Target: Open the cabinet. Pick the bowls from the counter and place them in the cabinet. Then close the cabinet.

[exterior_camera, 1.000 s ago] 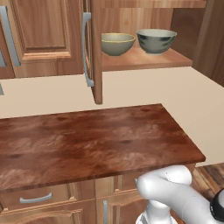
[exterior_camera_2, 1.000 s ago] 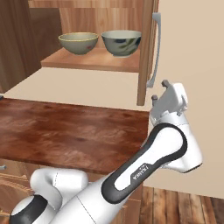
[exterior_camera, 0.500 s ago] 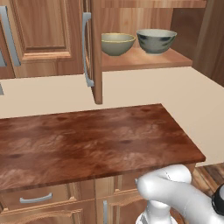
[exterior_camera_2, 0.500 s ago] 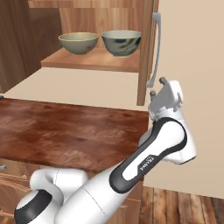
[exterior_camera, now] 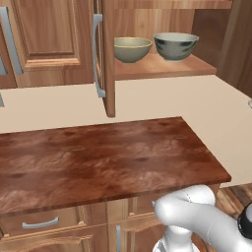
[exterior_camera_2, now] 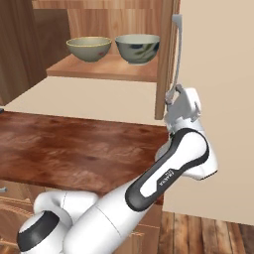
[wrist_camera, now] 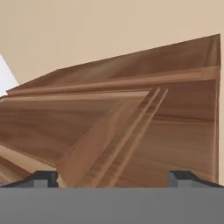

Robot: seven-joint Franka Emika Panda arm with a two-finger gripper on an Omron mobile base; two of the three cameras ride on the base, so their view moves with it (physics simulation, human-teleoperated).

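Nearest the base, the arm bends up from the low drawer units [exterior_camera: 49, 224] and its hand rises at the right end of the counter [exterior_camera: 98, 157]. The gripper [wrist_camera: 113, 177] stands with its jaws spread wide and nothing between them; its two dark fingertips [wrist_camera: 43, 178] sit far apart at the bottom of the hand view, facing the raised panel of a cabinet door from close by. In the right base view the hand is just below the lower end of the grey bar handle [exterior_camera_2: 177, 47] of the right door [exterior_camera_2: 166, 59], beside that door's bottom corner; whether it touches the wood or the handle cannot be told. The counter's glossy reddish-brown top runs leftward from there. Behind it is the pale wall, and above that the cabinet [exterior_camera: 162, 69] hangs with both doors swung out, the left door [exterior_camera: 108, 59] seen edge-on with its own grey handle [exterior_camera: 97, 54]. On the cabinet's wooden shelf the two bowls sit upright side by side, close but apart: the beige bowl [exterior_camera: 132, 49] with the yellowish rim on the left, the grey-green bowl [exterior_camera: 175, 46] on the right. Further left hangs another wall cabinet door [exterior_camera: 47, 39], closed.
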